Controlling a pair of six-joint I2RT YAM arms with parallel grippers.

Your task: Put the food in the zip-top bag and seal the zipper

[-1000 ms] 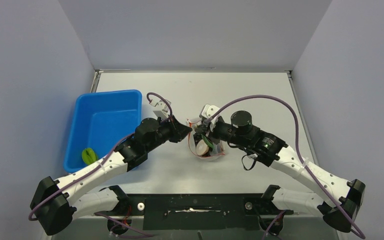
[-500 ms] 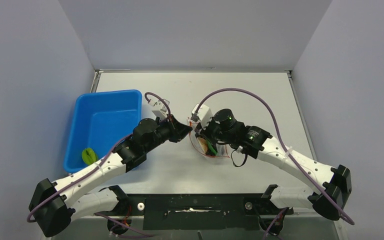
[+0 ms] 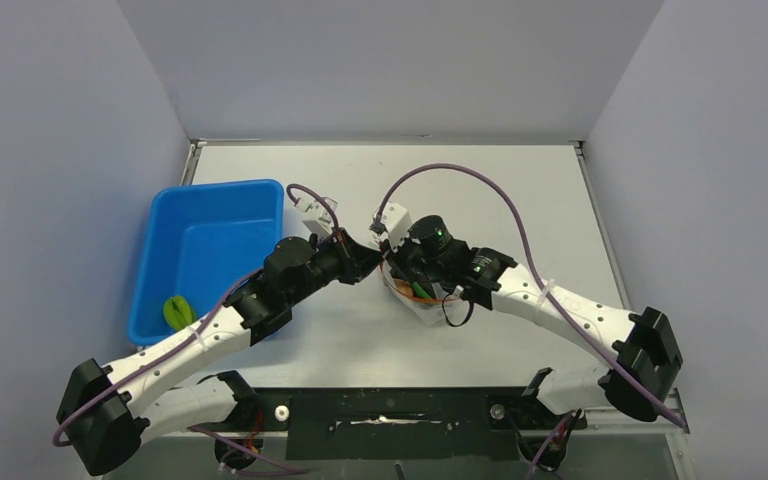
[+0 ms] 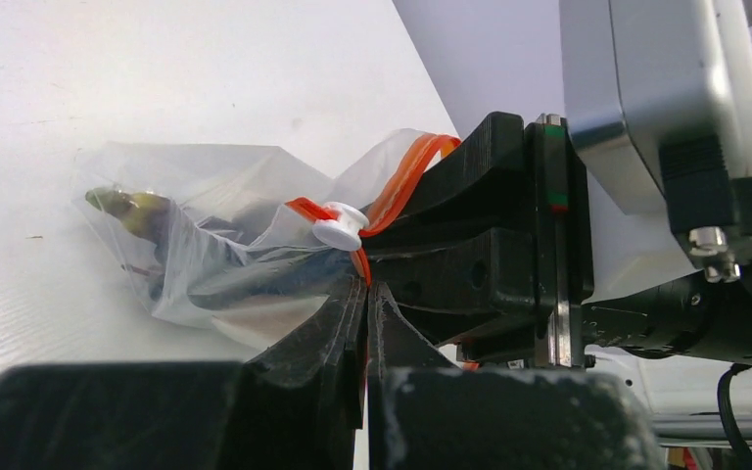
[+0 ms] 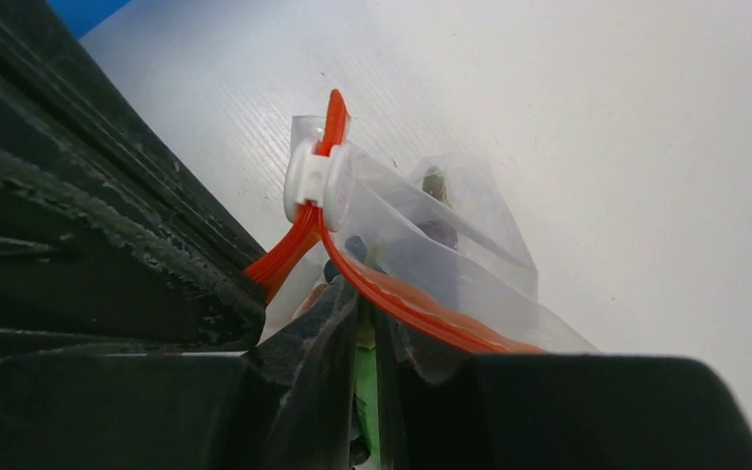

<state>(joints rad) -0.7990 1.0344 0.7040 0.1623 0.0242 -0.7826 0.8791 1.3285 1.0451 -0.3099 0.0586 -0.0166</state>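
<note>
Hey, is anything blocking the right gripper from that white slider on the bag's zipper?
Nothing visible. The white slider sits on the zipper just ahead of the right gripper; the left gripper pinches the zipper beside it.

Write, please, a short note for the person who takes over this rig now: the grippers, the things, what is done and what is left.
Left gripper: shut on the bag at its red strip, just below the white slider.
Right gripper: slightly open at the same bag edge, close against the left one.
Bag: between the two grippers, with some food inside.
Green fruit: alone in the blue tray.
Done: some food bagged.
Left: bag the green fruit, then slide the zipper shut; the mouth looks open.
</note>
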